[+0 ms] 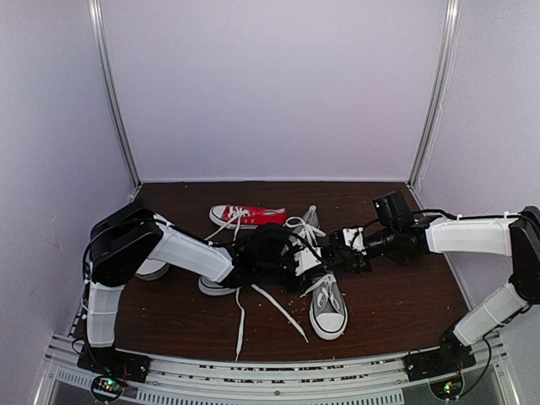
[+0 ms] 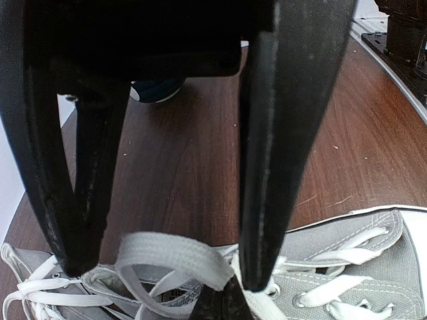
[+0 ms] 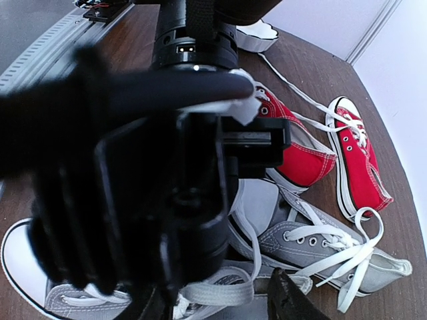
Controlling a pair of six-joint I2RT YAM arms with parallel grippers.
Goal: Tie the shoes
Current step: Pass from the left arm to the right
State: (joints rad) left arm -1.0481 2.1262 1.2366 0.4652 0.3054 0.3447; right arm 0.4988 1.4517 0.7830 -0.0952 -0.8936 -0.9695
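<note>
Reaching in from the left with the left claw (image 2: 167,270), jaws together, low over the grey shoes (image 1: 327,305) at the middle of the tabletop (image 1: 405,304). Hovering right at a white lace (image 2: 167,253), yet not telling whether pinching it. Leaving lace ends (image 1: 240,325) trailing loose on the wood, with a bow showing on the rear grey shoe. Approaching from the right with the right claw (image 1: 331,253); jaws apart. Judging the tying as well begun: one grey shoe already tied, the other's lace being looped.
</note>
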